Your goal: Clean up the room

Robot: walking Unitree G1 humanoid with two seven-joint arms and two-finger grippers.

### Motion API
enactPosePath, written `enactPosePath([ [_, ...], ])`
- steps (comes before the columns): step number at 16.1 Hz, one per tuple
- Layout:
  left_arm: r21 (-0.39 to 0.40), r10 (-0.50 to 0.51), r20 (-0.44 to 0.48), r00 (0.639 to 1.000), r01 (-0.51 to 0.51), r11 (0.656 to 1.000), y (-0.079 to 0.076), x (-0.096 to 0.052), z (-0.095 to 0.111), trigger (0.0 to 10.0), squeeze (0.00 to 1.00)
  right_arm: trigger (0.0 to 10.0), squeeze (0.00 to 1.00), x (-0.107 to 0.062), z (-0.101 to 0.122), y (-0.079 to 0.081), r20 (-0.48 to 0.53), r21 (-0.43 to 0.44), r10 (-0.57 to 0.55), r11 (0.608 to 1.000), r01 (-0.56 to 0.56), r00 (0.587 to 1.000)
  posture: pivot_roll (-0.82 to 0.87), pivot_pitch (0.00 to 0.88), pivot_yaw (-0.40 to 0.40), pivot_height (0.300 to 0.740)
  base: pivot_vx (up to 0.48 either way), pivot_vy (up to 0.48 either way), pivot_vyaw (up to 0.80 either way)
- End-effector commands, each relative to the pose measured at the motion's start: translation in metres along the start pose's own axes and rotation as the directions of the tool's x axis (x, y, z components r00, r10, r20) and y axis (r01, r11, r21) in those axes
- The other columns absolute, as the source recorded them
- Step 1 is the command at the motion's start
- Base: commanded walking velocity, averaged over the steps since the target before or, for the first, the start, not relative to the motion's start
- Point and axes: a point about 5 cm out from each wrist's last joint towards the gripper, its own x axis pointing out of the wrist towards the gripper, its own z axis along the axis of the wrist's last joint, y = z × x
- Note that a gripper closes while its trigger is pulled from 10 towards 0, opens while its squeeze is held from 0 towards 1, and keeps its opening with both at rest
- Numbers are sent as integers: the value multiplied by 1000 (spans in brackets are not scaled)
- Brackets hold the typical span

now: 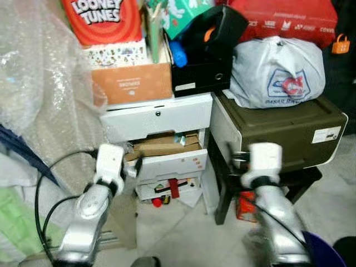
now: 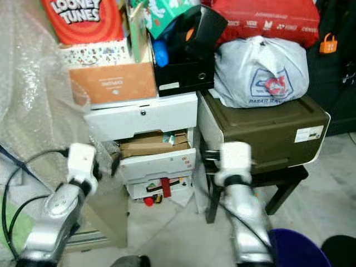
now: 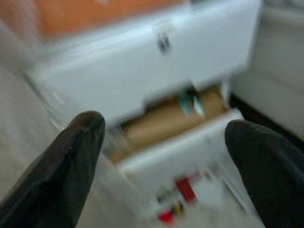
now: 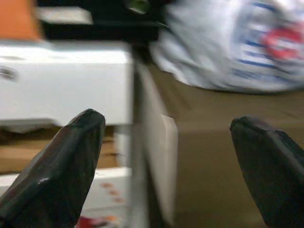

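Both arms raised forward, tools agape.

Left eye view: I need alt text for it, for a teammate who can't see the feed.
A white drawer unit stands ahead with its middle drawer pulled open on brown cardboard, both silver arms raised toward it. The left hand is open in front of the drawers and the right hand is open beside a dark olive box carrying a grey plastic bag.

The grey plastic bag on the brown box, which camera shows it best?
The left eye view: the grey plastic bag shows whole and sharp, resting on the brown box. The right eye view shows the same. The right wrist view catches it blurred beyond the open right claw.
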Motion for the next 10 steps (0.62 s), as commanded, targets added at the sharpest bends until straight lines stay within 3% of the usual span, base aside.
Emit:
enactPosePath([
  [1,-8,-40,-19,999,39,999,0,0,-2,10000,0,10000,0,0,-3,-3,-20,-5,-21,1000,21,1000,-44,0,44,740,0,0,0],
  [4,20,-293,-87,952,295,955,-10,-15,-10,10000,0,10000,0,1,-14,-25,-82,1,-103,995,104,991,-43,0,45,740,0,0,0],
  [10,4,-389,-136,911,393,920,-11,-23,-14,10000,0,10000,0,5,-15,-20,-91,2,-84,996,84,992,-35,0,41,740,0,0,0],
])
